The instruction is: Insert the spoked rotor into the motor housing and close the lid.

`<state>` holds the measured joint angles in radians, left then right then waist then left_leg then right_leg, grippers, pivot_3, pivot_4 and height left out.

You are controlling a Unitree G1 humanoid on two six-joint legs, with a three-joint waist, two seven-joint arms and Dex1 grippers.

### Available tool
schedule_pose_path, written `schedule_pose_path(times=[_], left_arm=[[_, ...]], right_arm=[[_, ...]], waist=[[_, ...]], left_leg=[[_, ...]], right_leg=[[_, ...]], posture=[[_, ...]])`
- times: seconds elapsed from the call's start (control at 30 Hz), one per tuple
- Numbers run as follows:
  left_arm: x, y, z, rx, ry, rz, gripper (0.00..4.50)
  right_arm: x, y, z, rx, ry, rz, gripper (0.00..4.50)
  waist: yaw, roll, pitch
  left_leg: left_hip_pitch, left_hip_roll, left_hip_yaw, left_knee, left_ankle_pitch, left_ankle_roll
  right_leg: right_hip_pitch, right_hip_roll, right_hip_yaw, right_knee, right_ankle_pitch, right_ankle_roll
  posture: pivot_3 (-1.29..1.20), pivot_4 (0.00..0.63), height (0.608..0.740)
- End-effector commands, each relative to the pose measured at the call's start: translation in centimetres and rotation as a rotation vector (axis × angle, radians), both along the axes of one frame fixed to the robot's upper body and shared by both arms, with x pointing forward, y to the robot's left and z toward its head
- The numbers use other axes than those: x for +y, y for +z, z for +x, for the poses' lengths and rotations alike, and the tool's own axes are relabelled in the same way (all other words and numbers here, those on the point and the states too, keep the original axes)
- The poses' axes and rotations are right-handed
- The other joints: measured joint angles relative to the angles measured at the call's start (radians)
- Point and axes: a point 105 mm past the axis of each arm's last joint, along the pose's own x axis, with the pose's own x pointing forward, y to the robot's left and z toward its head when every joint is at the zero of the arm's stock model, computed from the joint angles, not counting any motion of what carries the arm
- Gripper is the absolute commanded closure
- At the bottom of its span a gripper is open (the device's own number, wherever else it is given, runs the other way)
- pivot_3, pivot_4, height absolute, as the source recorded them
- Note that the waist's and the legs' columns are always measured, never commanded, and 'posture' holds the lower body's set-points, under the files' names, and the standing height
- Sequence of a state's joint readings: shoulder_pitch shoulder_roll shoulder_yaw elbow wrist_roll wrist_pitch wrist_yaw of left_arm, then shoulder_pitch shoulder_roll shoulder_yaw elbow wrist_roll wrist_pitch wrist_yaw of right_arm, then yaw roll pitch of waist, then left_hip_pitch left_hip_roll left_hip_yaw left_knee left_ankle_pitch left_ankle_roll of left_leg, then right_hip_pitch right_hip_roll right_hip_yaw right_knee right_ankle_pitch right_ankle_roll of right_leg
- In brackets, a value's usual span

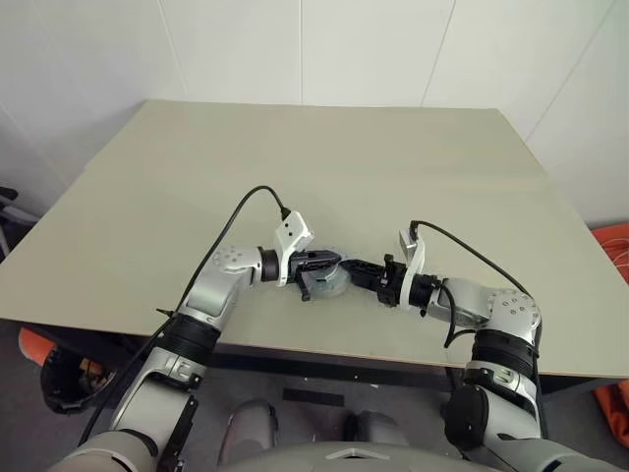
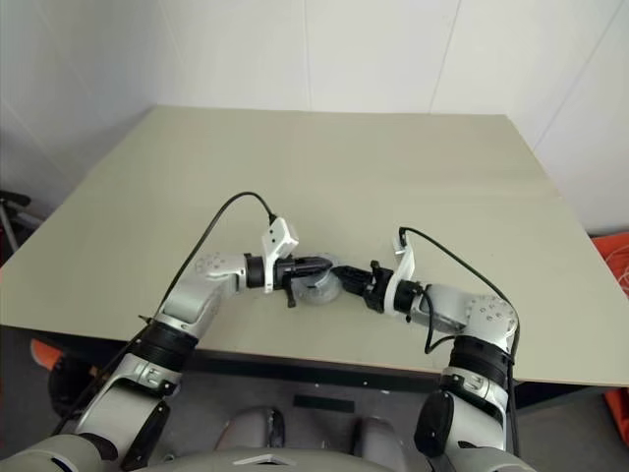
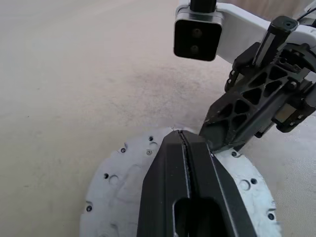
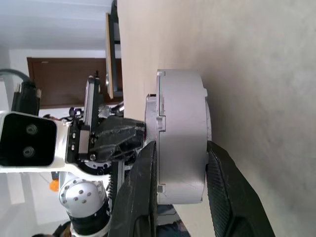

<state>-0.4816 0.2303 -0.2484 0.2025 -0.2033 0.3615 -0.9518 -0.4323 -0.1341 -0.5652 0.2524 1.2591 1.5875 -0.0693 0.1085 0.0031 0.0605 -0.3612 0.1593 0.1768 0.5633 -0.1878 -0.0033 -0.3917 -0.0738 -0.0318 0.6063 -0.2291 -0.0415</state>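
A silvery round motor housing lies on the table near its front edge. The lid, a grey disc with small holes, forms its top face. My left gripper is shut with nothing between its fingers, and its tips rest on the lid. My right gripper comes in from the other side and is shut on the housing, one finger on each flat side. The two grippers meet at the housing. The spoked rotor is hidden.
The beige table stretches wide beyond the housing. Its front edge runs just below both arms. A white wall stands behind the table. An orange object lies off the table's right edge.
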Motion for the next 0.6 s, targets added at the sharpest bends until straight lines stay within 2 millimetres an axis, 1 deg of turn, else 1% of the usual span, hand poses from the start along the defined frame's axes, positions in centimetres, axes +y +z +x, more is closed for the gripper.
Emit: schedule_pose_path(times=[0.03, 0.1, 0.17, 0.27, 0.33, 0.4, 0.5, 0.57, 0.6], left_arm=[[0.5, -1.9, -0.5, 0.070, 0.009, 0.048, 4.50], [0.5, -1.9, -0.5, 0.071, 0.014, 0.047, 4.50], [0.6, -1.4, -0.3, 0.072, 0.038, 0.014, 4.50], [1.1, 0.6, 0.6, 0.114, 0.114, -0.122, 4.50], [2.3, 2.5, 1.4, 0.170, 0.191, -0.264, 4.50], [3.9, 3.6, 1.9, 0.234, 0.260, -0.370, 4.50], [6.4, 3.5, 1.6, 0.317, 0.333, -0.443, 4.50], [7.8, 2.9, 0.8, 0.387, 0.373, -0.471, 4.50], [8.5, 2.4, 0.1, 0.437, 0.386, -0.489, 4.32]], right_arm=[[1.6, 4.3, -0.2, -0.167, 0.092, 0.132, 3.36], [1.6, 4.2, -0.2, -0.164, 0.091, 0.130, 3.36], [1.4, 4.1, -0.1, -0.159, 0.074, 0.122, 3.36], [0.9, 3.9, 0.4, -0.157, 0.029, 0.113, 3.36], [0.4, 3.9, 0.7, -0.156, -0.003, 0.110, 3.36], [0.0, 3.8, 0.9, -0.158, -0.034, 0.110, 3.36], [-0.6, 3.8, 1.2, -0.159, -0.077, 0.108, 3.36], [-0.8, 3.7, 1.3, -0.157, -0.090, 0.105, 3.36], [-0.7, 3.8, 1.4, -0.162, -0.093, 0.108, 3.36]], waist=[[-0.001, 0.000, 0.000], [-0.001, 0.000, 0.000], [-0.001, 0.000, 0.000], [-0.003, 0.000, 0.000], [-0.004, 0.000, 0.000], [-0.004, 0.000, 0.000], [-0.005, 0.000, 0.000], [-0.005, 0.000, 0.000], [-0.006, 0.000, 0.000]], left_leg=[[0.000, 0.000, 0.000, 0.000, 0.000, 0.000], [0.000, 0.000, 0.000, 0.001, 0.000, 0.000], [0.000, 0.000, 0.000, 0.001, 0.000, 0.000], [0.000, 0.000, 0.000, 0.001, 0.000, 0.000], [-0.001, 0.000, 0.000, 0.002, 0.000, 0.000], [-0.005, 0.001, 0.000, 0.003, 0.000, 0.000], [-0.007, 0.001, -0.001, 0.005, 0.000, 0.001], [-0.007, 0.001, -0.001, 0.005, -0.001, 0.001], [-0.007, 0.001, -0.001, 0.006, -0.001, 0.002]], right_leg=[[0.000, 0.000, 0.000, 0.000, 0.000, 0.000], [0.000, 0.000, 0.000, 0.000, 0.000, 0.000], [0.000, 0.000, 0.000, 0.000, 0.000, 0.000], [0.000, 0.000, 0.000, 0.001, 0.000, 0.000], [-0.001, 0.000, -0.001, 0.001, 0.000, 0.000], [-0.004, 0.000, -0.001, 0.002, 0.000, -0.001], [-0.005, 0.000, -0.002, 0.003, 0.001, -0.001], [-0.004, 0.000, -0.002, 0.003, 0.001, -0.001], [-0.004, 0.000, -0.003, 0.002, 0.001, -0.001]], posture=[[0.00, 0.000, 0.740], [0.00, 0.000, 0.740], [0.00, 0.000, 0.740], [0.00, 0.000, 0.740], [0.00, 0.000, 0.740], [0.00, 0.000, 0.740], [0.00, 0.000, 0.740], [0.00, 0.000, 0.740], [0.00, 0.000, 0.740]])
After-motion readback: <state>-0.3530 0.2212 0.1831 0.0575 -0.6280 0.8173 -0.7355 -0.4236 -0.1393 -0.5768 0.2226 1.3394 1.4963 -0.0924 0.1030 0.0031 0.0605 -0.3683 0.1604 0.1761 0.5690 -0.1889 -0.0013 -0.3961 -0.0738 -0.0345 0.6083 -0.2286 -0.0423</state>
